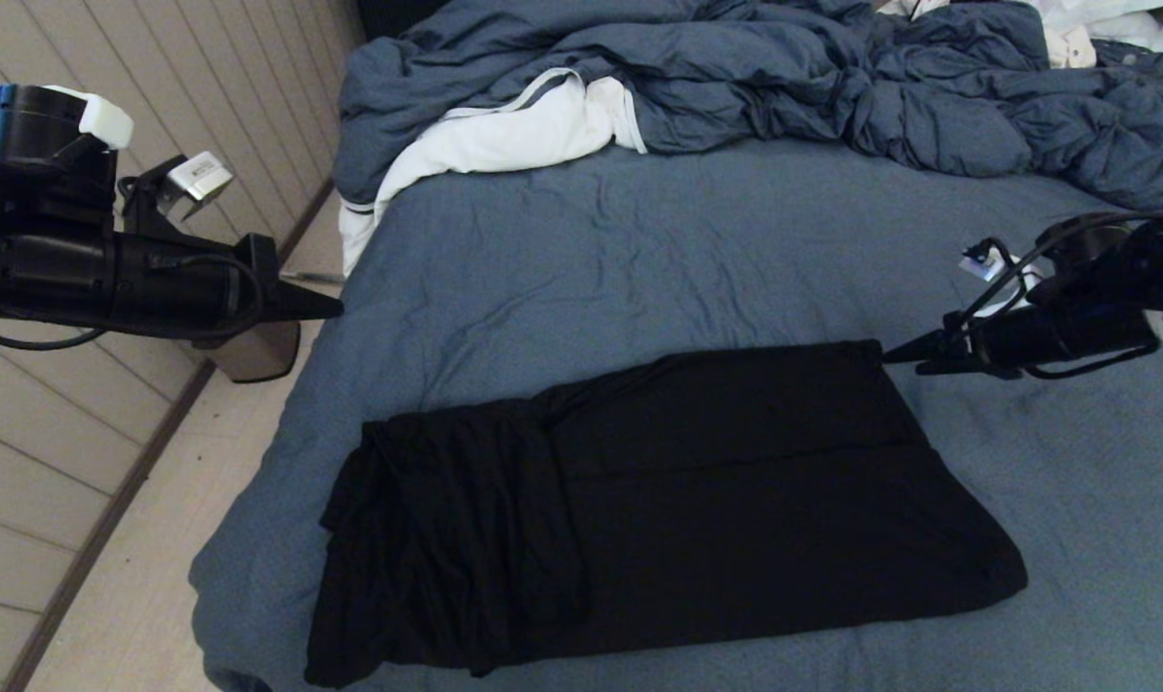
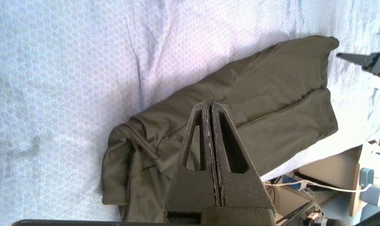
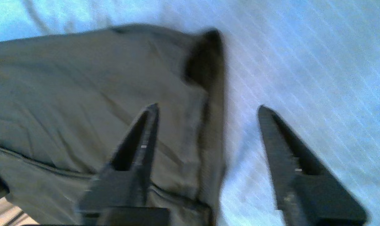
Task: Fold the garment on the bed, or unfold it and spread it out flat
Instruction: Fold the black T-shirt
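While folded across the bed's (image 1: 639,250) near edge, shirt (image 1: 658,500) plain black. Right hand (image 3: 205,108) spread apart, apparently just above shirt's far corner, empty. Left hand (image 2: 209,105) closed, empty, raised off bed's side.

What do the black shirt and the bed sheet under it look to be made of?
Garment: seemingly thin matte knit, perhaps cotton jersey; it drapes limp in soft folds. Bed sheet: blue-grey woven-looking cloth, matte, with fine creases; the fibre can't be told.

My left tool (image 2: 210,105) is matt, grainy black plastic, the garment (image 1: 678,490) under it soft, limp black cloth (creased at one end), and the bed (image 1: 581,259) wears wrinkled blue-grey cloth.
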Tool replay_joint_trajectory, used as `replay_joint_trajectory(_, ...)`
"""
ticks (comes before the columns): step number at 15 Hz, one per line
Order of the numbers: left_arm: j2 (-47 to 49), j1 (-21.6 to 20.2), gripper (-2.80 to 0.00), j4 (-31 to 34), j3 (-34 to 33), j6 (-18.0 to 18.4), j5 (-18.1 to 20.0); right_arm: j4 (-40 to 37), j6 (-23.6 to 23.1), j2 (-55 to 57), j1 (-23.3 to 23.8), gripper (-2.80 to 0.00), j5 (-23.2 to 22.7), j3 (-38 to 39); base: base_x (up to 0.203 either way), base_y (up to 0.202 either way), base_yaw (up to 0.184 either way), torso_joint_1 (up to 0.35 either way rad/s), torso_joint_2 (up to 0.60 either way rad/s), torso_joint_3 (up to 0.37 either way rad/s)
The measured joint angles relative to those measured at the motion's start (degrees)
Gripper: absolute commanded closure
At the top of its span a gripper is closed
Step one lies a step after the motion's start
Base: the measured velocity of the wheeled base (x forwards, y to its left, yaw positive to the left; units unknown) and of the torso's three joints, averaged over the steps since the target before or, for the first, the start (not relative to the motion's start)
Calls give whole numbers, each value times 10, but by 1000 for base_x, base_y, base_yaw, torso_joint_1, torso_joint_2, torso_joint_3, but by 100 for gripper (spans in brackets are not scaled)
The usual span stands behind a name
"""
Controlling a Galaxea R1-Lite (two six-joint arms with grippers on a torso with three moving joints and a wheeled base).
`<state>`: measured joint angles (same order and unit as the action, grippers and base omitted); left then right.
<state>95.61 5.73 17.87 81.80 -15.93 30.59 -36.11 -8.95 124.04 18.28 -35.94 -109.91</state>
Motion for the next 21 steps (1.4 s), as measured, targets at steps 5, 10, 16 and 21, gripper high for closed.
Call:
replay_joint_trajectory(5,-1,-4,0,-18,-32,-2,2,48,15,23,-24,-280,13,-17,0,0,0,0,0,0)
replay_joint_trajectory(10,-3,-3,0,-33,-48,-2,3,104,39,39,-44,-280,18,-18,0,0,0,0,0,0)
replay_joint_trajectory(16,-2,-3,0,-35,-49,-3,3,117,42,47,-55,-280,22,-17,0,0,0,0,0,0)
replay_joint_trajectory(21,-2,-3,0,-35,-52,-3,3,117,39,47,-55,-280,25,-15,0,0,0,0,0,0)
